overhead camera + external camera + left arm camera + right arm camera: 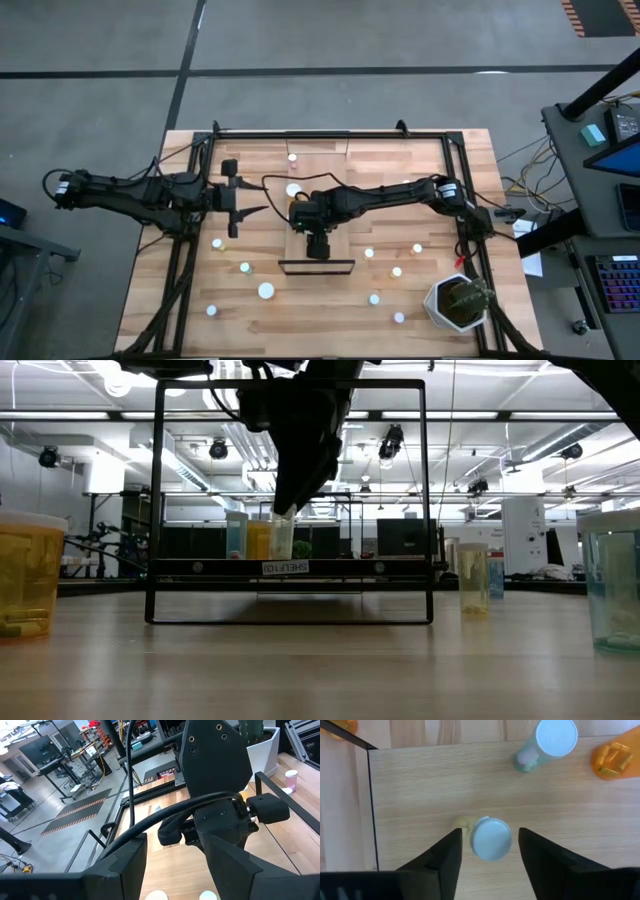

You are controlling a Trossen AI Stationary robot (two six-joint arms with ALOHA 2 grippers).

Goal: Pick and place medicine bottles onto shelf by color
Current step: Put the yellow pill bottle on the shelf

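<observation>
The shelf (338, 232) is a light-wood plank at the table's middle with a dark rail (316, 267) at its near end. My right gripper (490, 835) points down over it, open. Its fingers stand on either side of a white-capped pale bottle (491, 839) that stands upright on the shelf (420, 795), with a gap on both sides. A greenish bottle (547, 742) and an orange one (615, 757) stand farther along the shelf. In the low view the three bottles (260, 538) stand in a row under the gripper (288, 500). My left gripper (238, 195) waits open, left of the shelf.
Several loose white-capped bottles stand on the table left of the shelf (244, 267) and right of it (396, 271), and two stand toward the far edge (292, 157). A potted plant (458, 303) is at the near right corner. A dark frame (330, 133) rings the table.
</observation>
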